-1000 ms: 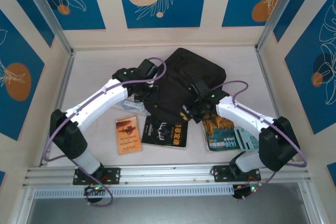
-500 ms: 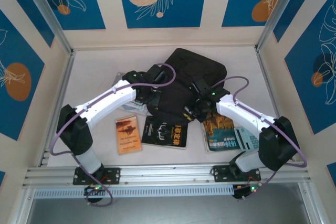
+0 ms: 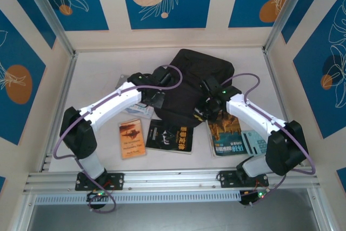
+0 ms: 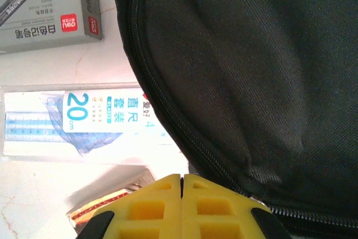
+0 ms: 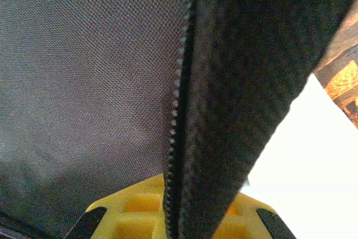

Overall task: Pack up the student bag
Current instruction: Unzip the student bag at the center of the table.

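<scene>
The student bag (image 3: pixel 194 79), a soft black backpack, lies in the middle of the table. My right gripper (image 3: pixel 208 111) is at its near right edge, shut on the bag's zippered edge. In the right wrist view a fold of black fabric with zipper teeth (image 5: pixel 176 110) runs between the yellow fingers (image 5: pixel 140 202) of that gripper (image 5: pixel 179 194). My left gripper (image 3: pixel 157 98) is at the bag's near left edge. In the left wrist view its jaws (image 4: pixel 182 186) are shut with nothing between them, just beside the bag's zipper line (image 4: pixel 168 121).
An orange book (image 3: pixel 132 138), a black book (image 3: pixel 170 136) and a teal book (image 3: pixel 232 136) lie in a row in front of the bag. A ruler pack (image 4: pixel 72 121) and a grey pen box (image 4: pixel 50 9) lie left of the bag.
My left arm has shifted only a little, its gripper still against the bag's left edge. My right gripper has shifted a little up and right with the bag's edge in it.
</scene>
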`<control>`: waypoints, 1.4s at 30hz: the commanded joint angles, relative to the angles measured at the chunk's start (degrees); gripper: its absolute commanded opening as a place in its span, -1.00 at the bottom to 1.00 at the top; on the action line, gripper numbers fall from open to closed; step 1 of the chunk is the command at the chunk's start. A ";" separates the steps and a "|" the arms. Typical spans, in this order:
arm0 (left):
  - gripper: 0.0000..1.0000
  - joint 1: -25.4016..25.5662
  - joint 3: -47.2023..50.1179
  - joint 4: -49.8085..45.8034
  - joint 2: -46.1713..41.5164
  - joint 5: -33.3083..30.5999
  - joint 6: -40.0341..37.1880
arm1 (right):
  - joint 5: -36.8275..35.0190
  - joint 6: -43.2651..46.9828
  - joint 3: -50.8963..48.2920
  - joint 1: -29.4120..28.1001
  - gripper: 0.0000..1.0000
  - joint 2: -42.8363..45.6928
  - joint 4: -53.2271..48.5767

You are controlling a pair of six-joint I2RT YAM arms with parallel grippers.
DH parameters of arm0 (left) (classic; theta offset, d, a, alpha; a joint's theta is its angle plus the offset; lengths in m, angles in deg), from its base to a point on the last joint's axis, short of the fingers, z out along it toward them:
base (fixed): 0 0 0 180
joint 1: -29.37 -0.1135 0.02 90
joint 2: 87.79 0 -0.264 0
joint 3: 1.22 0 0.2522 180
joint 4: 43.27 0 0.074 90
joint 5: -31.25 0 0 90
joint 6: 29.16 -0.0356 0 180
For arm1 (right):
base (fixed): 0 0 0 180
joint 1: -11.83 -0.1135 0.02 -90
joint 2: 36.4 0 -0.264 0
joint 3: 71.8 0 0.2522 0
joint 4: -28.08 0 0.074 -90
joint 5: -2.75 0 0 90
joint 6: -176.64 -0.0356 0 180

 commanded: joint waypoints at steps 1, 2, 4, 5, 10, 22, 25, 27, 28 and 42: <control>-1.00 0.01 -2.50 -2.27 1.25 -3.79 -1.29 | -4.12 3.89 1.33 1.90 -1.00 0.07 -4.99; -1.00 0.03 -2.84 -2.21 1.35 -3.71 -1.43 | -4.37 4.31 1.50 2.44 -1.00 0.09 -5.62; -1.00 0.04 -3.78 -2.06 1.83 -2.82 -1.64 | -4.80 5.67 2.10 3.28 -1.00 0.05 -6.35; -1.00 0.08 -4.33 -1.94 2.02 -1.72 -1.73 | -5.37 6.36 2.75 3.60 -1.00 -0.27 -7.07; -1.00 1.14 -7.93 0.51 3.76 8.25 -1.09 | -6.59 8.12 6.62 4.75 -0.66 -2.20 -9.63; -1.00 6.23 -13.71 1.51 4.91 13.80 1.27 | -5.99 -6.32 12.64 5.66 0.00 5.81 -23.45; -1.00 6.33 -14.61 2.03 4.04 16.58 2.42 | -3.84 -10.47 11.47 5.66 -0.02 9.49 -23.25; -1.00 6.37 -14.61 2.84 3.32 18.57 3.53 | -5.83 -10.49 12.85 5.78 -0.03 11.44 -25.14; -1.00 6.33 -14.44 3.30 2.92 19.62 3.94 | -6.93 -10.17 13.86 5.91 -0.03 12.00 -26.37; -1.00 8.44 -24.69 5.26 3.62 19.86 8.87 | -6.48 4.45 20.62 11.75 -0.09 18.43 -34.32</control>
